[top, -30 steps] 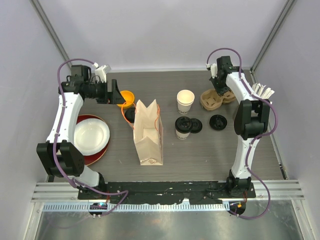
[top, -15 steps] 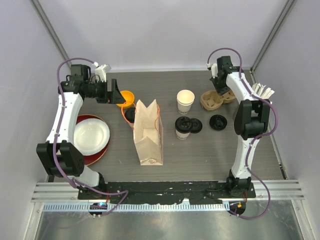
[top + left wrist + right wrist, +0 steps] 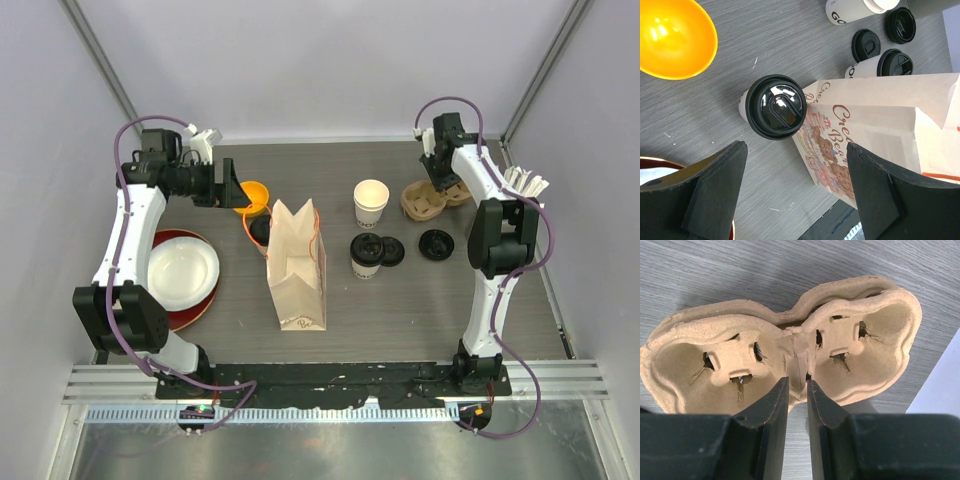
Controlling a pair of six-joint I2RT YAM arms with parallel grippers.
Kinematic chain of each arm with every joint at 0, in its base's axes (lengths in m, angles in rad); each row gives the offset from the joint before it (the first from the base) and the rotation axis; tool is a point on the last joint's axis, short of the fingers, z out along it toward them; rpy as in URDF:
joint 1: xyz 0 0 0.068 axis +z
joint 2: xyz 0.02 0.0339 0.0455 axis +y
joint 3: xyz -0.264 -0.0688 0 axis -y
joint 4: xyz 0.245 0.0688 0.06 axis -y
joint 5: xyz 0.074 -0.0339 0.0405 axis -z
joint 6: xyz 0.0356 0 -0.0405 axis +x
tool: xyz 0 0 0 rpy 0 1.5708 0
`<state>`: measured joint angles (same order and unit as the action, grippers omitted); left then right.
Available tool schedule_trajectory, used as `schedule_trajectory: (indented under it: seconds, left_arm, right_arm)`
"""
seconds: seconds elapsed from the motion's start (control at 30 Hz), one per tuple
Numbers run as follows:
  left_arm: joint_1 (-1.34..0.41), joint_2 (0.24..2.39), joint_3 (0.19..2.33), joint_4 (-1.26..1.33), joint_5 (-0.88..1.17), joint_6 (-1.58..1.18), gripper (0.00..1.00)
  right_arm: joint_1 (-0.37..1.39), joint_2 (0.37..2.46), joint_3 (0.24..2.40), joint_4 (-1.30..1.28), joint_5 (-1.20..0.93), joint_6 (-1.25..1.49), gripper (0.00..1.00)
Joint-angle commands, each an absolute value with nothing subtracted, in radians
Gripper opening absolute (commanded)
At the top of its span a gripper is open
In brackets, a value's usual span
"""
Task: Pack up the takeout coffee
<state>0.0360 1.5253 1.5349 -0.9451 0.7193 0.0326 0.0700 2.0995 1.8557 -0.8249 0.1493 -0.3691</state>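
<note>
By my reading, packing has hardly begun. The right tool [image 3: 797,383] is closing on the centre rib of the brown moulded-pulp two-cup carrier [image 3: 715,357], and both its wells are empty. One white paper cup with a black plastic lid [image 3: 775,106] stands on the grey desk [image 3: 400,300] just beside the upright printed brown paper bag [image 3: 297,265]. The left tool [image 3: 796,150] hangs above it with its jaws wide apart. The second lidded cup [image 3: 366,255] stands right of the bag. An unlidded white cup [image 3: 371,203] and loose black lids [image 3: 437,244] crowd that side, and an orange bowl [image 3: 675,37] sits near the first cup.
</note>
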Motion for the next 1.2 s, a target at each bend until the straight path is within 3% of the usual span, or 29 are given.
schedule_trajectory:
  seconds: [0.0, 0.1, 0.23, 0.4, 0.97, 1.17]
  left_arm:
    - [0.043, 1.52, 1.572, -0.951, 0.744, 0.043, 0.85]
    - [0.043, 1.519, 1.574, -0.951, 0.744, 0.044, 0.85]
    - [0.043, 1.522, 1.574, -0.951, 0.744, 0.044, 0.85]
    - [0.043, 1.519, 1.574, -0.951, 0.744, 0.043, 0.85]
    - [0.044, 1.516, 1.574, -0.951, 0.747, 0.048, 0.85]
    - [0.044, 1.516, 1.572, -0.953, 0.749, 0.049, 0.85]
  right_arm:
    - [0.072, 2.123, 1.898, -0.822, 0.152, -0.374, 0.26]
    - [0.072, 2.129, 1.898, -0.825, 0.153, -0.377, 0.24]
    - [0.071, 2.122, 1.898, -0.821, 0.153, -0.376, 0.11]
    - [0.072, 2.094, 1.898, -0.821, 0.164, -0.38, 0.01]
    - [0.071, 1.994, 1.891, -0.818, 0.158, -0.402, 0.02]
    - [0.072, 2.003, 1.879, -0.818, 0.143, -0.406, 0.08]
